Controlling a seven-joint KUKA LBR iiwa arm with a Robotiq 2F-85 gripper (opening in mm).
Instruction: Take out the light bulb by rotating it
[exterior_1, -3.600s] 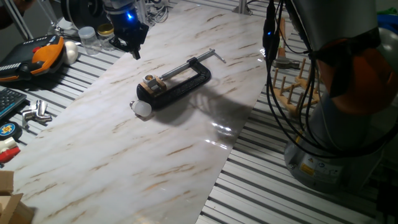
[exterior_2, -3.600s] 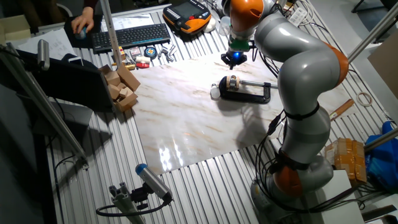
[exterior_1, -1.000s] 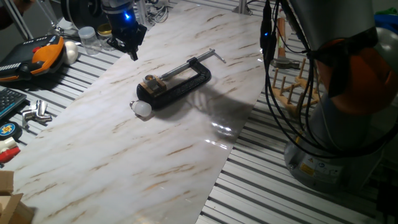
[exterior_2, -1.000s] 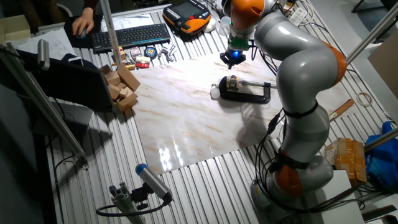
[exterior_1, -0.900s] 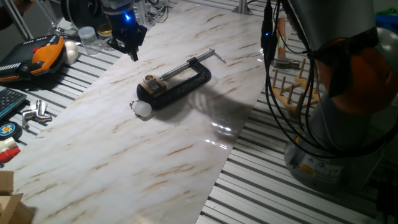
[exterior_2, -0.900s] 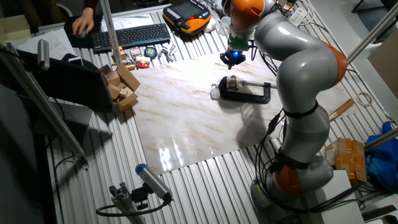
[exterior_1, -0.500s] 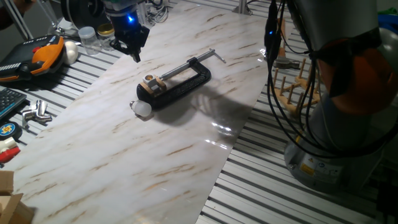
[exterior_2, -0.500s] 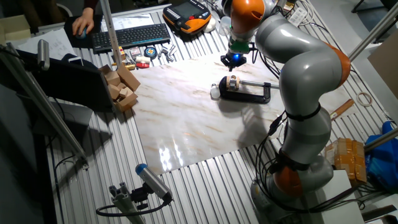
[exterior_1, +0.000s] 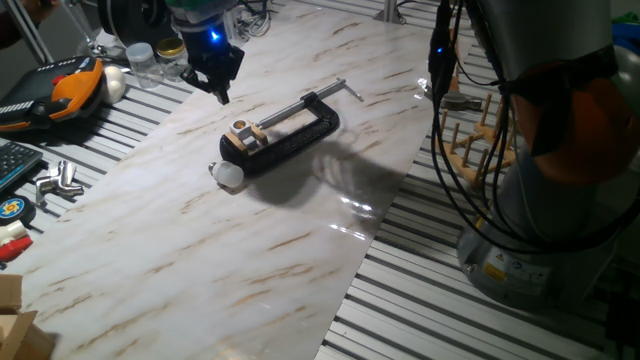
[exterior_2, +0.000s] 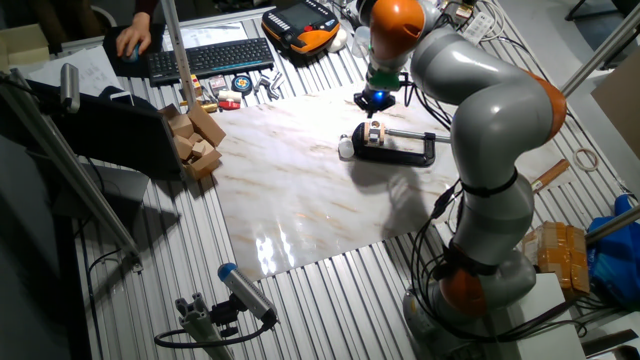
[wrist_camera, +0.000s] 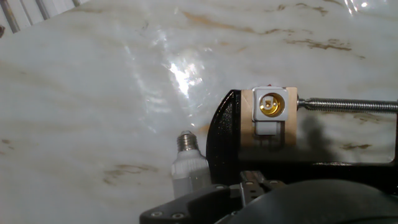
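Your gripper (exterior_1: 221, 92) has drifted slightly toward the clamp (exterior_1: 285, 133); you cannot tell how its jaws stand. The light bulb (wrist_camera: 188, 167) lies loose on the worktop (exterior_1: 200, 260), the socket (wrist_camera: 270, 106) empty, so removal looks done.

Frosted-white light bulb (wrist_camera: 189, 167), black C-clamp (exterior_1: 290, 133), beige-veined white marble slab (exterior_1: 200, 240).

Glossy marble-look slab (wrist_camera: 93, 93), matt black clamp (wrist_camera: 219, 143), frosted bulb (exterior_1: 229, 174) with ribbed metal base (wrist_camera: 185, 142).
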